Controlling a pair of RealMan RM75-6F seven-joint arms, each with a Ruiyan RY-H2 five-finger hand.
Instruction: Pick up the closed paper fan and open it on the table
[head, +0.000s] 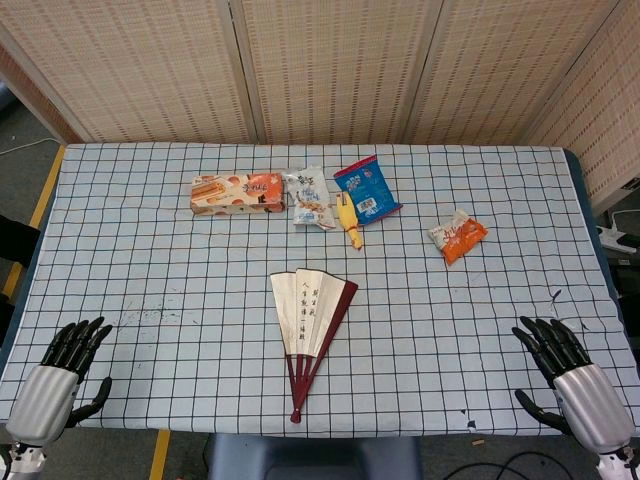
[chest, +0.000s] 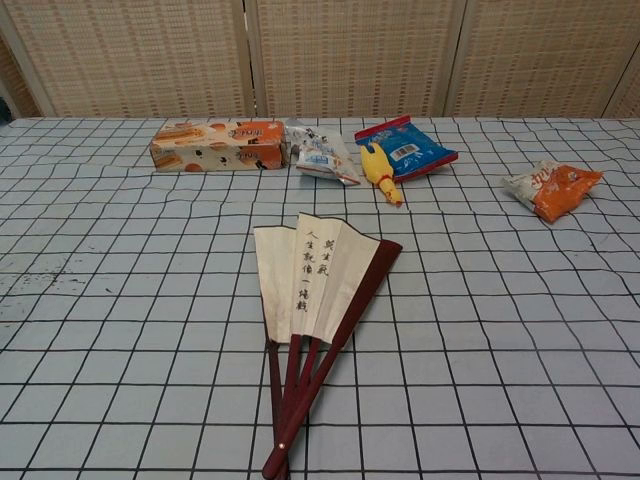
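The paper fan lies near the middle of the checked table, partly spread, its cream leaf with dark writing pointing away and its dark red ribs meeting at the pivot by the front edge. The chest view shows the fan the same way, flat on the cloth. My left hand hovers at the front left corner, fingers apart, holding nothing. At the front right corner my right hand hovers likewise with spread fingers and nothing in it. Both hands are far from the fan and outside the chest view.
Along the far side lie an orange box, a white snack packet, a yellow rubber chicken and a blue packet. An orange packet sits further right. A woven screen stands behind the table.
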